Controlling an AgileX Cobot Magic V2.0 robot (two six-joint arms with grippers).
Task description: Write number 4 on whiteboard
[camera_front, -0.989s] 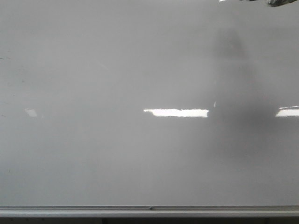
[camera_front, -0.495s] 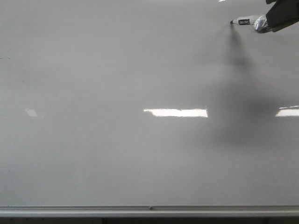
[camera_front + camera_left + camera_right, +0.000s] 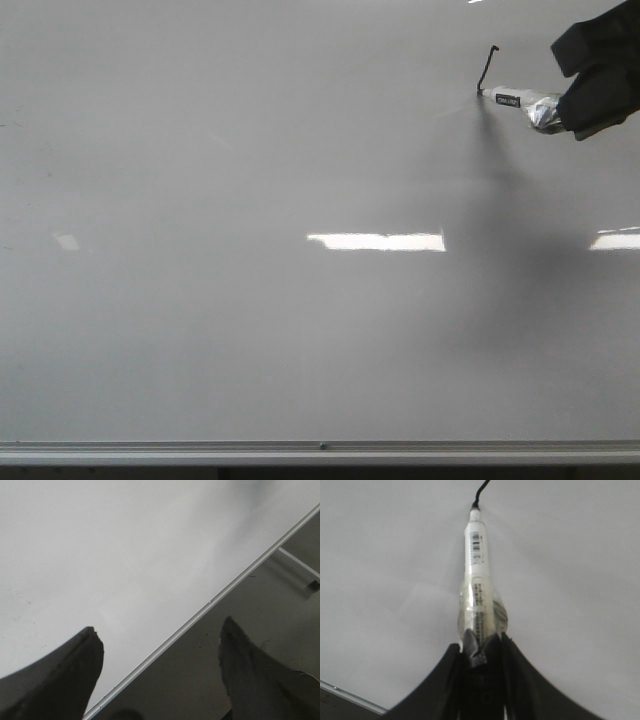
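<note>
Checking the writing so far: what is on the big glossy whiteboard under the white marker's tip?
A short black stroke on the whiteboard ends at the white marker held by the right gripper. Ink directly beneath the tip is hidden.

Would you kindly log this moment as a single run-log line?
right gripper: shut on marker | tip on whiteboard | number 4: first stroke only | left gripper: open, idle

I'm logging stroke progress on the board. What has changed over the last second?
The right gripper came into view at the board's upper right, shut on the marker, and moved down. A short black stroke, the start of the number 4, now ends at the tip. The whiteboard is otherwise unchanged.
</note>
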